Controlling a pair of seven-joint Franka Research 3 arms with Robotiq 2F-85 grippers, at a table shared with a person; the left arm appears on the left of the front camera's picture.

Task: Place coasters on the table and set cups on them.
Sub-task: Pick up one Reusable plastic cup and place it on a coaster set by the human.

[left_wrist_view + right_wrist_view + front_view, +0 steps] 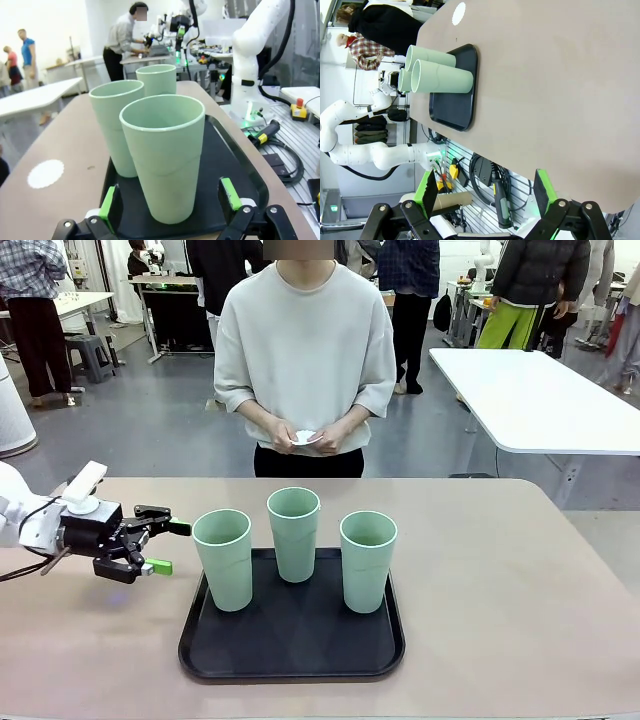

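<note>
**A:** Where are the cups standing just now?

**B:** All three are standing upright on the black tray (290, 662), which is lying on the table (520, 590) toward 6 o'clock. The left cup (223, 560) is sitting at 9 o'clock on the tray, the middle cup (293, 535) at 12 o'clock and the right cup (367, 562) at 3 o'clock.

**A:** And the coasters?

**B:** The person at the far side is holding white coasters (306, 437) in both hands (337, 437), in front of the body. In the left wrist view one coaster (45, 173) is lying flat on the table, at about 8 o'clock from the nearest cup and apart from the tray.

**A:** What is the left claw doing?

**B:** The left gripper (170, 547) is hovering well above the table at 9 o'clock from the left cup, near the tray, with its fingers pointing at that cup. Its jaws are standing wide apart and are gripping nothing.

**A:** And the right one?

**B:** The right gripper (485, 192) is also spreading its jaws wide, with nothing between them. It is looking at the tray from well apart.
</note>
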